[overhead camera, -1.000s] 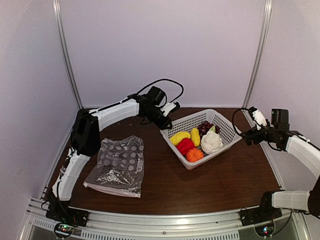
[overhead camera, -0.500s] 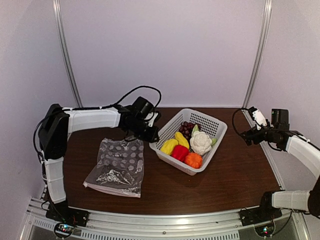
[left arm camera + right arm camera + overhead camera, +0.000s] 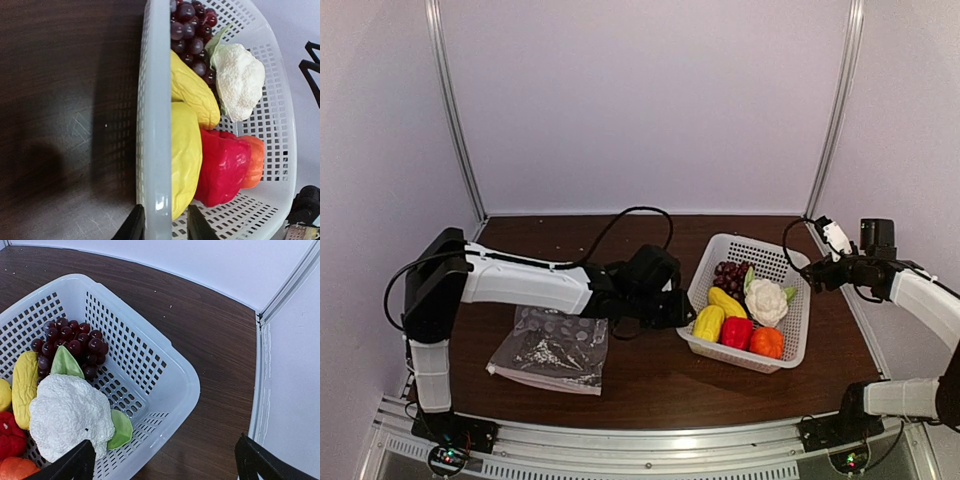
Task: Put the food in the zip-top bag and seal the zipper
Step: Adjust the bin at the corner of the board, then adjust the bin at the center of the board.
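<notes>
Basket (image 3: pixel 801 312) slid right; left hand (image 3: pixel 165 227) straddles rim, grip unclear; right hand (image 3: pixel 167 465) spread wide, empty.

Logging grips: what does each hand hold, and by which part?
Left hand straddles the white basket at its rim; whether it clamps cannot be told. Right hand is open, holding nothing.

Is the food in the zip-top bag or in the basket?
In the basket: all the food lies inside it; the bag lies flat, apart.

Left claw (image 3: pixel 165 227) ajar, right claw (image 3: pixel 167 462) agape
</notes>
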Controlling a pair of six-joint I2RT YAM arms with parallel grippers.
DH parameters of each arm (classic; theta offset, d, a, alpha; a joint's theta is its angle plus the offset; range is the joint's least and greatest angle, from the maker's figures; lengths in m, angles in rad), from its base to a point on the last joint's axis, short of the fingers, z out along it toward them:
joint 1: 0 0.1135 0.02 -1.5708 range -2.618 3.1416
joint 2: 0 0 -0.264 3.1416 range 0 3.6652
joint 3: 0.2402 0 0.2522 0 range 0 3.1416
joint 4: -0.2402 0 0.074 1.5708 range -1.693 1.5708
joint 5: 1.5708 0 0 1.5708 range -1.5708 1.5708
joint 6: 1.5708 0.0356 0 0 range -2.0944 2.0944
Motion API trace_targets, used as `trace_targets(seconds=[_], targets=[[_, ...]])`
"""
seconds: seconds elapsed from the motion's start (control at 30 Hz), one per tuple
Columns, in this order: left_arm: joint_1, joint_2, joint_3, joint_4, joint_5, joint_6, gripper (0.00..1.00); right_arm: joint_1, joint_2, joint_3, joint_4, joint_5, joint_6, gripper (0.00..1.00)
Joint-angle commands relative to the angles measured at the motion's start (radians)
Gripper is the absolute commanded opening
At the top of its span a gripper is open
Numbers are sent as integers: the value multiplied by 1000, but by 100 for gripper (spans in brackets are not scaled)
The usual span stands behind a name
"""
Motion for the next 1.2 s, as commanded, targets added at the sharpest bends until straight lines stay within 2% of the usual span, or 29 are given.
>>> trace_targets(seconds=[0.0,0.07,0.17,0.33,0.43,0.57,0.77,0.87,1.0,1.17], targets=[[3,-13,54,26,-8,-6,39,-8,-21,21,-13,-5,6,99],[5,-44,65,-29,-8,82,48,-8,-27,23,-17,-18,-5,98],[3,-142,59,-141,-30,315,58,-8,-63,22,-26,-75,-25,98],[3,-388,-79,-344,-110,726,61,-3,-118,68,-120,-237,-71,98],[-6,-501,-137,-545,-146,883,70,17,-131,83,-130,-297,-48,94],[-27,-596,-191,-734,-232,955,65,122,-133,155,-248,-301,-131,90],[-61,-729,-281,-827,-231,1069,62,436,-101,279,-551,-261,-304,83],[-69,-744,-278,-839,-182,1111,62,569,-88,282,-606,-214,-316,82],[-72,-716,-277,-901,-276,1156,61,675,-47,250,-644,-168,-346,79],[-72,-700,-392,-909,-320,1239,59,813,45,225,-652,-71,-348,73]])
